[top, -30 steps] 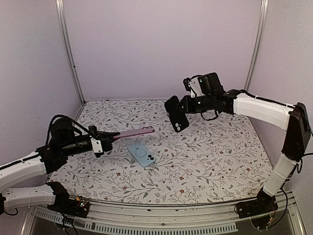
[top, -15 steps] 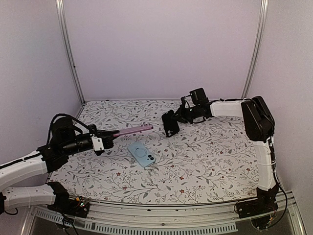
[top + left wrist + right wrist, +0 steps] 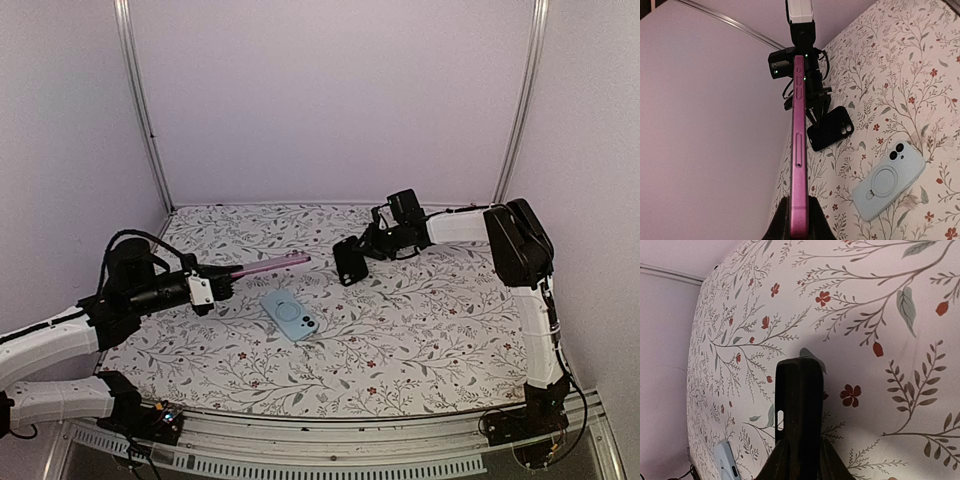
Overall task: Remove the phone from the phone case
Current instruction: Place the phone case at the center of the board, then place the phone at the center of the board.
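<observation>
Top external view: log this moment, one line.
left jaws: shut on slim magenta phone | right jaws: around black phone case | loose: pale blue ring-backed case

A white table covering [image 3: 420, 330] printed with grey branches and small red flowers is spreading across the whole work surface. Plain pale lilac wall panels [image 3: 330, 100] are enclosing it behind and on both sides. Slim silver metal posts [image 3: 140, 100] are standing in the rear corners. Soft, even light is falling, apparently from overhead.

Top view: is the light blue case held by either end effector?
No, the light blue case lies flat on the table with nothing gripping it.
</observation>
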Action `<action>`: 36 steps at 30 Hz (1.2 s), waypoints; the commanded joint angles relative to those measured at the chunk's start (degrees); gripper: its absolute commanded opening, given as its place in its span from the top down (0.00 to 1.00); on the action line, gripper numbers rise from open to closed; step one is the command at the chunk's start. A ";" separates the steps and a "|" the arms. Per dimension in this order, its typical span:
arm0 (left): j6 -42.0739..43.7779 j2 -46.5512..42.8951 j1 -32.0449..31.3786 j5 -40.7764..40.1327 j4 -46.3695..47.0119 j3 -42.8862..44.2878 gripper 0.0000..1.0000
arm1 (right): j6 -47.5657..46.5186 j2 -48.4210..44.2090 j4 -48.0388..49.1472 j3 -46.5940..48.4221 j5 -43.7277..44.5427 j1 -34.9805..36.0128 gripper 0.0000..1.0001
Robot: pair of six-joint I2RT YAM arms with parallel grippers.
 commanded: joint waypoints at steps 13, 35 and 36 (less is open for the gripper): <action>-5.45 4.11 1.70 -4.13 6.63 1.37 1.00 | -10.02 -6.29 -7.47 -1.13 12.71 -0.61 0.28; -38.26 32.77 3.28 -2.49 0.35 25.37 1.00 | -12.53 -34.96 -5.91 -26.04 11.18 -0.69 0.09; -41.59 33.81 3.72 -1.22 0.12 26.30 1.00 | -12.51 -36.15 -5.66 -27.12 11.29 -0.65 0.09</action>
